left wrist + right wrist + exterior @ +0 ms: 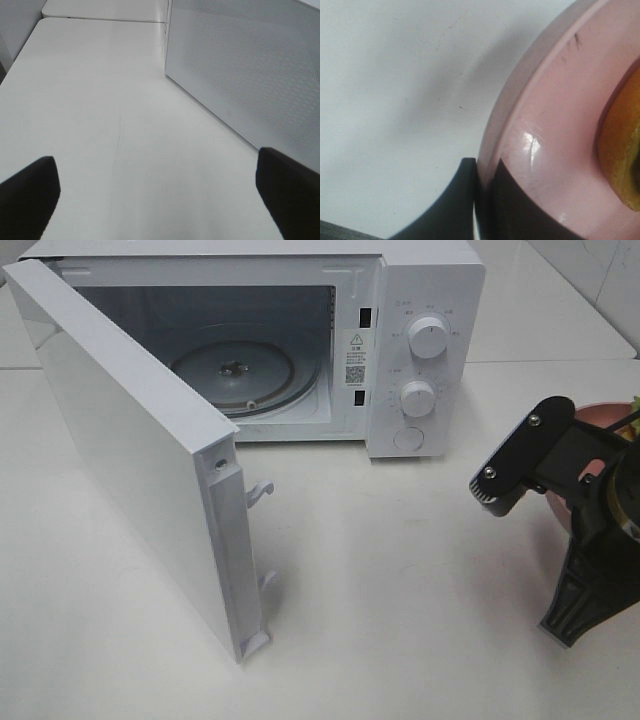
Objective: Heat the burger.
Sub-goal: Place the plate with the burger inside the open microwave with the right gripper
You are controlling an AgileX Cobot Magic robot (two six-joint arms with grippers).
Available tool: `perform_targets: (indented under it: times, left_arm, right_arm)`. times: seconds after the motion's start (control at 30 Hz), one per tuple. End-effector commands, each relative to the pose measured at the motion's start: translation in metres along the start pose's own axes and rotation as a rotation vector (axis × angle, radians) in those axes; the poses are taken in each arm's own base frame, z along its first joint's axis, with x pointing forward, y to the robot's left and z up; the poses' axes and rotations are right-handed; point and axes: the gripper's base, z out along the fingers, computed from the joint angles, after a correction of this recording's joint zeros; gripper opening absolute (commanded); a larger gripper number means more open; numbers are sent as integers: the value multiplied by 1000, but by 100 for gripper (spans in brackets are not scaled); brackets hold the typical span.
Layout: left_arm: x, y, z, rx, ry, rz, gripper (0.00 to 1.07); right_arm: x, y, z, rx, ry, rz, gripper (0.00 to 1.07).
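- Closest to us, the right gripper (484, 166) was pinched on the rim of the plate (545, 125), one dark finger on the outside of the rim and one on the inside.
- The burger (621, 160) sat on that plate, and only the edge of its golden bun showed in the right wrist view.
- From the high camera we saw the right arm (590, 530) at the near right of the table (400, 590), with the pink plate (598, 414) showing behind it, to the right of the microwave (430, 300) and apart from it.
- The microwave stood at the far side, and its door (120, 440) was swung wide open toward the near left.
- Inside lay the glass turntable (240, 370), with nothing on it.
- Two knobs (429, 337) were stacked on the right-hand control strip.
- The left gripper (157, 200) was spread wide over bare table and held nothing.
- A white panel (250, 75) with a fine dot pattern stood close by it.
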Motion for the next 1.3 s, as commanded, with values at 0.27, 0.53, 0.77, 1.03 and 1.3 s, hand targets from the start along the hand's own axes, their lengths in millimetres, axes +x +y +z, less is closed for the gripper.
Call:
perform_targets:
  times: [0.27, 0.53, 0.77, 1.03, 1.3]
  left_arm:
    - [1, 0, 0, 1, -2, -4, 100]
    - [1, 0, 0, 1, -2, -4, 100]
    - [1, 0, 0, 1, -2, -4, 100]
    - [1, 0, 0, 1, -2, -4, 100]
    - [1, 0, 0, 1, -2, -4, 100]
  right_arm:
    - [4, 20, -17, 68, -43, -197, 0]
    - [7, 41, -28, 62, -103, -307, 0]
    - [10, 55, -36, 58, -145, -402, 0]
    - [14, 63, -40, 58, -167, -503, 0]
    - [33, 54, -36, 29, -198, -569, 0]
